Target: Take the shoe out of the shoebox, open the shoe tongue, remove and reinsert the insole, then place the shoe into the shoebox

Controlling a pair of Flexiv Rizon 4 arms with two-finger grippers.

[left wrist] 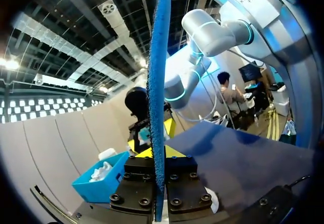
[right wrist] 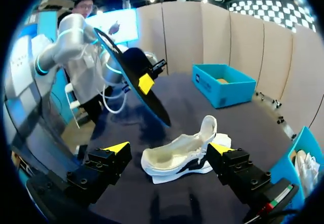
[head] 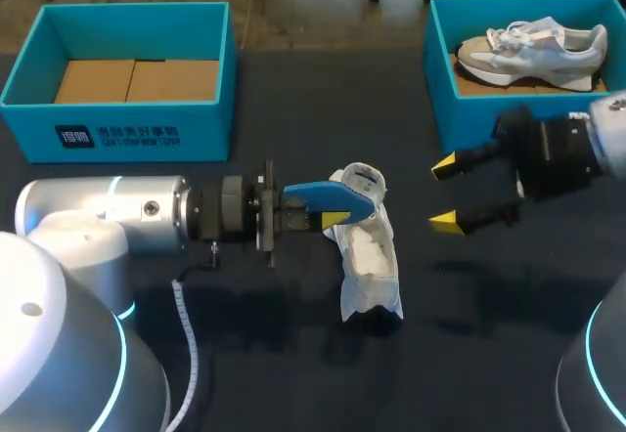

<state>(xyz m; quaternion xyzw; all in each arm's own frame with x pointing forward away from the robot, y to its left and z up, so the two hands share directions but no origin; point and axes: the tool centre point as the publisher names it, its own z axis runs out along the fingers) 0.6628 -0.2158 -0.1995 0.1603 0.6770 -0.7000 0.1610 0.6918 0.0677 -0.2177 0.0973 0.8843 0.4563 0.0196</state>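
Left gripper is clamped on the thin blue insole, right gripper hangs wide open; nothing pins the white sneaker, so reinserting might shove it sideways.

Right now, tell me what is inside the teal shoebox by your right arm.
The shoebox holds one grey-and-white sneaker on a brown cardboard floor. The near wall hides the floor's front strip; anything under the sneaker is covered.

The shoe lies mid-table, between the left gripper and the right gripper. The insole, clamped in the left gripper, seems to overhang the shoe's far end. Behind stand a left box and a right box, which holds a second shoe.
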